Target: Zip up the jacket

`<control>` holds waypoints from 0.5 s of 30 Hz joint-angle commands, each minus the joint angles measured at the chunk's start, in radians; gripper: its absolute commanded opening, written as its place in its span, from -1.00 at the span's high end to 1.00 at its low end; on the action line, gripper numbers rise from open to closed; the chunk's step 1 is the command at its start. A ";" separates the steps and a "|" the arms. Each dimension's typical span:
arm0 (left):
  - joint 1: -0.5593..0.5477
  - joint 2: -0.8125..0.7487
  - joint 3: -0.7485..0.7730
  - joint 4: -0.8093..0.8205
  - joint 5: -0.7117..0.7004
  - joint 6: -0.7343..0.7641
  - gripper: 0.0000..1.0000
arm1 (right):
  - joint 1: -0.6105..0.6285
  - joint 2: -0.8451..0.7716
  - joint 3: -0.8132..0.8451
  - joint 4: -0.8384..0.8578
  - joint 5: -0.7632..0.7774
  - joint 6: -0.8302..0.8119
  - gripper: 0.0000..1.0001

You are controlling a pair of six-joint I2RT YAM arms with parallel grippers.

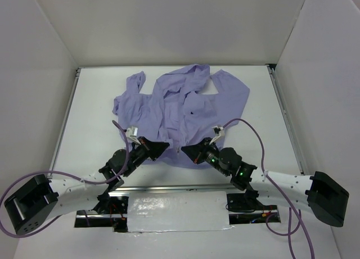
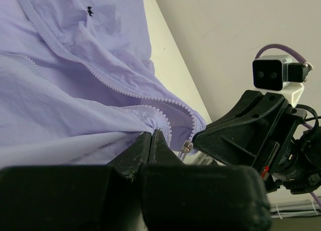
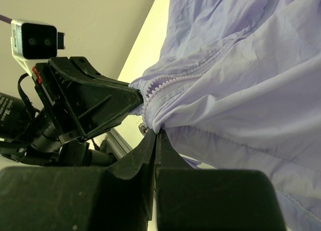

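The lavender jacket (image 1: 180, 104) lies crumpled on the white table, hood at the far side, a tiny dark mark on its chest. Its front is open and the zipper teeth (image 2: 108, 80) run down to the near hem. My left gripper (image 1: 163, 147) is shut on the hem by the zipper's bottom end (image 2: 151, 133), with the metal slider (image 2: 186, 148) just right of its tips. My right gripper (image 1: 185, 150) is shut on the other front edge at the hem (image 3: 156, 131), beside the zipper teeth (image 3: 160, 88). The two grippers sit close together, tips facing each other.
White walls enclose the table on three sides. A metal rail (image 1: 174, 187) runs along the near edge between the arm bases. Purple cables (image 1: 253, 132) loop off each wrist. Bare table (image 1: 95, 135) lies left and right of the jacket.
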 commanded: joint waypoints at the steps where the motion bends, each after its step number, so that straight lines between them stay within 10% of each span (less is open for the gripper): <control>1: 0.003 0.005 -0.006 0.092 -0.046 -0.050 1.00 | 0.005 0.015 0.045 0.017 0.011 0.037 1.00; 15: 0.003 0.053 -0.021 0.180 -0.064 -0.091 1.00 | 0.005 0.066 0.108 -0.075 0.025 0.106 1.00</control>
